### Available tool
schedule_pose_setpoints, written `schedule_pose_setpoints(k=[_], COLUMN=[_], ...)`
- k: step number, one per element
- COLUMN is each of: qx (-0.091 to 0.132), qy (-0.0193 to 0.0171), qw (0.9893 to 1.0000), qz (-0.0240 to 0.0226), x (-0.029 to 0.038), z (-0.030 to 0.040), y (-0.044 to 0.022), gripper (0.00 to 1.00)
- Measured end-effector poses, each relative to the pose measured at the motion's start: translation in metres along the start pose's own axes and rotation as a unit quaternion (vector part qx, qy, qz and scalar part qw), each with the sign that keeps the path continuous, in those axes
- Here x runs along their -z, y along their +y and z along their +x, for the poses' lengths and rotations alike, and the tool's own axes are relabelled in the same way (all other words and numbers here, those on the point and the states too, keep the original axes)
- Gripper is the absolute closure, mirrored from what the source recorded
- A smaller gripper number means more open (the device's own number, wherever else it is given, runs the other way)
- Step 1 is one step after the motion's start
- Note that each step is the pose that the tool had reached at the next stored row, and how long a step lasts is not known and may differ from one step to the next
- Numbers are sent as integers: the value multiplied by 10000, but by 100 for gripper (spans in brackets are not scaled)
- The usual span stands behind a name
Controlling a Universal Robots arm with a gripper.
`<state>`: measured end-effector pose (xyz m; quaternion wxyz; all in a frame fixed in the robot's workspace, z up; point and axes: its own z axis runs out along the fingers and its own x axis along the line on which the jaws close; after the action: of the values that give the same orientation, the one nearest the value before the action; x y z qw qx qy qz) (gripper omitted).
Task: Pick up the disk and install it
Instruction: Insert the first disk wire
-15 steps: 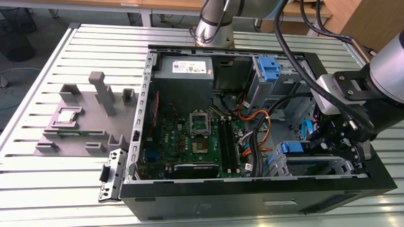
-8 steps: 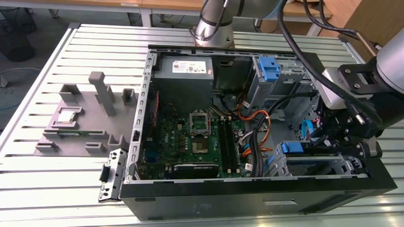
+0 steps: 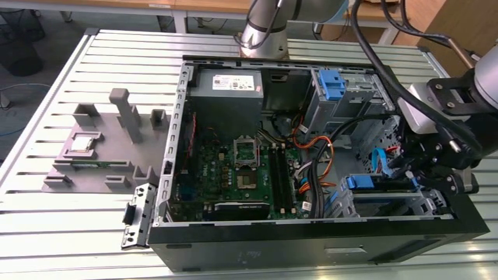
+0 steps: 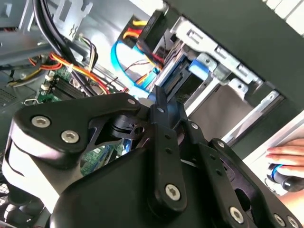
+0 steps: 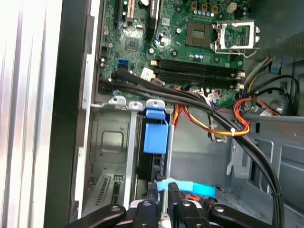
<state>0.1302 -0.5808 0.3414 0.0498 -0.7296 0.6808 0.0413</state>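
Exterior view, starting from its left: ribbed aluminium table (image 3: 46, 233), with a matte grey moulded fixture (image 3: 101, 146) of posts and pockets just outside the case (image 3: 311, 245). Boxy black steel, lying on its side, lid off. Inside the case, near its fixture-side wall: flat green motherboard (image 3: 233, 175), glossy and studded with sockets. At the case's far wall: plain grey power-supply box (image 3: 225, 87) with a white sticker. Further toward the view's right inside the case: blue plastic latch (image 3: 332, 84) and looping orange cables (image 3: 315, 146).

Stands on edge in the metal bay at the case's near corner: the disk (image 3: 365, 182), slim and dark, capped by its blue plastic carrier. Hangs right over it, inside the case: the gripper (image 3: 426, 175), black, angular and bolted. Slightly open.

Second wrist view: a hand (image 4: 287, 156) just outside the case.
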Motion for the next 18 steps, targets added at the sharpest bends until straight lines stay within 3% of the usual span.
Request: schedule_pose_setpoints(k=[4, 8, 15, 18], qx=[0, -5, -6, -30], qy=[-11, -18, -19, -31], qw=[10000, 10000, 10000, 9998], qz=[0, 1, -6, -185], x=[-1, 39, 44, 41], z=[4, -1, -1, -1], y=[-63, -67, -68, -73], gripper=[76, 76, 76, 76])
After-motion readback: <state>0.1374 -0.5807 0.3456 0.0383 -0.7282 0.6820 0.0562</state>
